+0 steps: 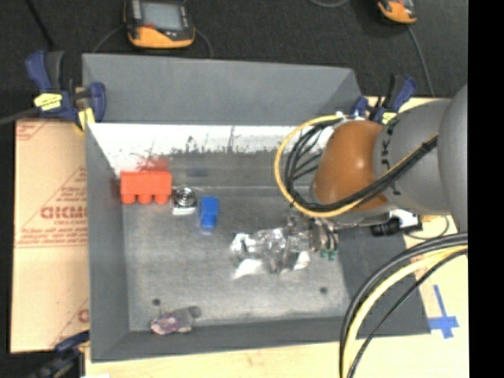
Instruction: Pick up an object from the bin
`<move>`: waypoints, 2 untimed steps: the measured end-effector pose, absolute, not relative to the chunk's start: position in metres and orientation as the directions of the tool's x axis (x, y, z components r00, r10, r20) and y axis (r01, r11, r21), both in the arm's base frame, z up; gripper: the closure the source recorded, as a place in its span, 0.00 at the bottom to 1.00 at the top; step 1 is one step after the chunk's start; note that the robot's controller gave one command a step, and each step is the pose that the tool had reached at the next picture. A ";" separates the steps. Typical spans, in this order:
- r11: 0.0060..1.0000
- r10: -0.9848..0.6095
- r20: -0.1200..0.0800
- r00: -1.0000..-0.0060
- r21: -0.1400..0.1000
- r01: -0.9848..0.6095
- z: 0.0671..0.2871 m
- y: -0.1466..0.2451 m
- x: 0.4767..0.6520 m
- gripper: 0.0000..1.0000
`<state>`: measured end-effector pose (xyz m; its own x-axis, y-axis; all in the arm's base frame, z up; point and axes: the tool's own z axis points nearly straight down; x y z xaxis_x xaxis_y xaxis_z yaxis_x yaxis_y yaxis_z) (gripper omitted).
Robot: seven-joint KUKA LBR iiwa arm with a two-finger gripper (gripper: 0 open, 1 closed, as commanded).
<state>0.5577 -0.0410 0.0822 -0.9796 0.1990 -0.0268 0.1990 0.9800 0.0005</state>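
Camera view: the claw (303, 244) sits low, right of centre in the grey metal bin (165, 270), against a crumpled, glossy clear-and-silver wrapper (258, 252). Whether it is open or grips the wrapper cannot be told. Left of the wrapper, a small blue block (209, 213) and a shiny round metal piece (183, 201) lie close together, with a lobed orange brick (146, 186) near the scratched back wall. A purplish lump (175, 320) lies by the front wall. The scuffed floor between them is bare.
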 end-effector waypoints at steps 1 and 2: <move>0.980 0.198 -0.014 -0.980 0.002 0.198 0.225 -0.048 0.600 1.00; 0.986 -0.166 0.000 -0.986 0.001 -0.166 0.169 -0.008 0.590 1.00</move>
<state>0.5901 -0.0083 0.1693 -0.9861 -0.1663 0.0004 -0.1663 0.9861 0.0008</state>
